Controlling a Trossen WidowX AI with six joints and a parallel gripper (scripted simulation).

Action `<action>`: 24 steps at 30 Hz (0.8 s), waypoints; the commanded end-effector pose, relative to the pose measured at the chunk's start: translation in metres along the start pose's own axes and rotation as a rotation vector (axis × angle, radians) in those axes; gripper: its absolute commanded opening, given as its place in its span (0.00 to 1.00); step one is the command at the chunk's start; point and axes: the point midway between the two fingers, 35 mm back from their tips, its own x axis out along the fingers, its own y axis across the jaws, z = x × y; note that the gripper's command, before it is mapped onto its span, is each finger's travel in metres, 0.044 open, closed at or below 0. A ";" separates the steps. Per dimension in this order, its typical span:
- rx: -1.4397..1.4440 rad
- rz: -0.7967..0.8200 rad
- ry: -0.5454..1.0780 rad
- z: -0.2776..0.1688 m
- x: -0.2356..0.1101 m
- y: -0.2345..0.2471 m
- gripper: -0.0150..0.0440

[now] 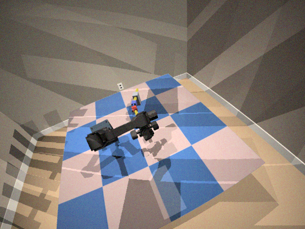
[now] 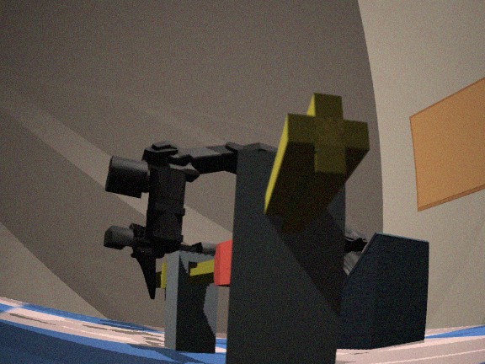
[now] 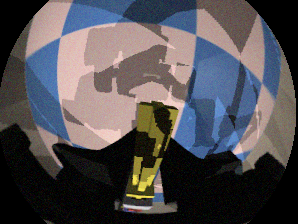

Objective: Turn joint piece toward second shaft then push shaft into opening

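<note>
Right now, black parallel gripper (image 2: 152, 281) pointing down, jaws clenched on thin yellow sliding shaft (image 3: 149, 157), red square joint piece (image 2: 223, 262) just beside, blue-pink checkered counter (image 1: 212, 148).

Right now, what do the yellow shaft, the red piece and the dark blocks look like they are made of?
Yellow shaft, gripped by the gripper: matte, flat color, sharp cross-shaped end, perhaps plastic or painted metal. Red joint piece: the same dull, uniform finish. Tall dark block: slate-grey, unreflective, grainless; the material cannot be settled.
</note>
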 end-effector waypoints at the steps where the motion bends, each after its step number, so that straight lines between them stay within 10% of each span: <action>1: 0.002 -0.002 -0.001 -0.006 0.001 0.000 0.25; 24: 0.002 -0.002 0.000 -0.041 0.001 0.000 0.25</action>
